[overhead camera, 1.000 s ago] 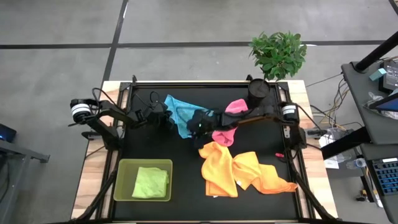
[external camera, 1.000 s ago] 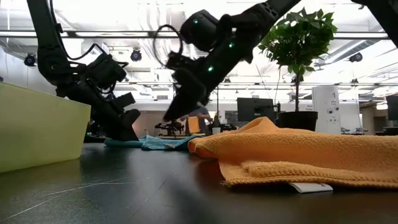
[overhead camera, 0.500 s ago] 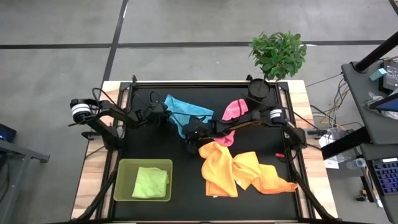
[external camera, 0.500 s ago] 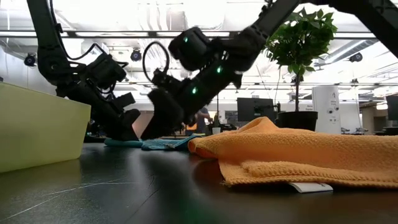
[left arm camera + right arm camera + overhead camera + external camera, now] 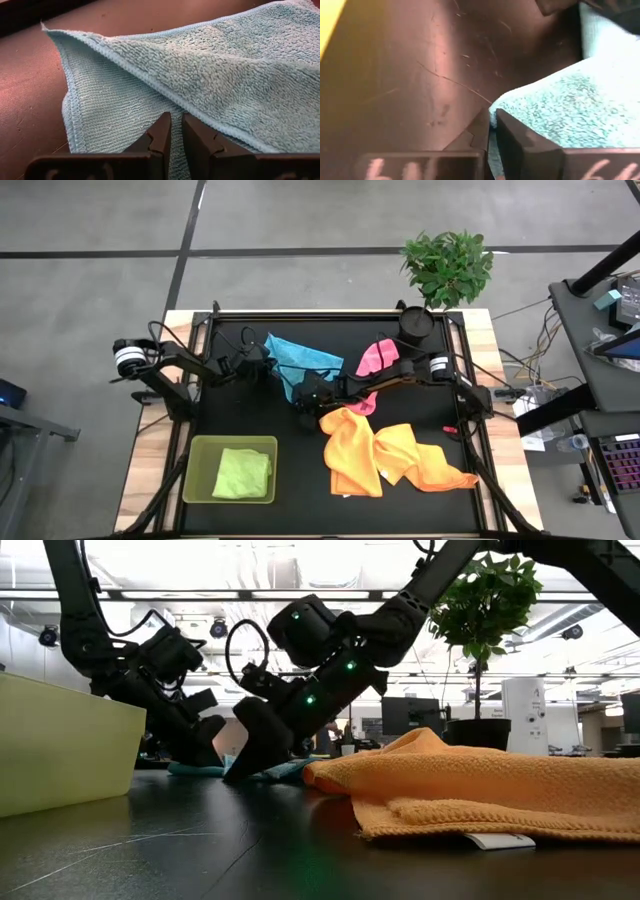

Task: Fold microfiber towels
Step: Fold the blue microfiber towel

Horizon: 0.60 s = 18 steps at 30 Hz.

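The light blue towel (image 5: pixel 235 75) is nubbly looped cloth with a stitched hem; the counter (image 5: pixel 410 75) beneath is dark, smooth, faintly scratched and slightly glossy.

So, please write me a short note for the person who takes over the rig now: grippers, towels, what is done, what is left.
Left gripper: shut on the blue towel, at its left edge.
Right gripper: shut on the same towel's near corner.
Pink towel: beside the right arm, unfolded.
Orange towels: crumpled at front right.
Green towel: folded, in the tray.
Done: one towel. Left: fold the blue one, then three more.
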Tool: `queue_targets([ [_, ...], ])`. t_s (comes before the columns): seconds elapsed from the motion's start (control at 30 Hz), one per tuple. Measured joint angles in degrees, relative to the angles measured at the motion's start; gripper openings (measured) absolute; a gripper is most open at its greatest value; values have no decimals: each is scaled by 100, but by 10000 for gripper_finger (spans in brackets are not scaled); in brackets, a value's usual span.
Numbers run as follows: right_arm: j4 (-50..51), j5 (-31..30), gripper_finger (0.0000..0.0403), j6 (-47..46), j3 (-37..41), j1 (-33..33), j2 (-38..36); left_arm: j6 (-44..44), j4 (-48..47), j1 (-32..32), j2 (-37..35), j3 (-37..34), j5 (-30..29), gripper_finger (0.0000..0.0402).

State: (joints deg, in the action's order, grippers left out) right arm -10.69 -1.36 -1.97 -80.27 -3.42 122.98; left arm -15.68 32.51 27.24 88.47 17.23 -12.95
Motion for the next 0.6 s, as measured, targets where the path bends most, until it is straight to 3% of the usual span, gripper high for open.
queue_targets([
  [0.13,370,-191,11,183,4,-42,-296,0,0,0,0,1,0,33],
  [0.33,1528,-1049,9,658,-11,-256,-969,4,-2,0,0,2,0,33],
  [0.6,2571,-1085,9,360,53,-944,-1316,7,-2,0,0,0,0,33],
])
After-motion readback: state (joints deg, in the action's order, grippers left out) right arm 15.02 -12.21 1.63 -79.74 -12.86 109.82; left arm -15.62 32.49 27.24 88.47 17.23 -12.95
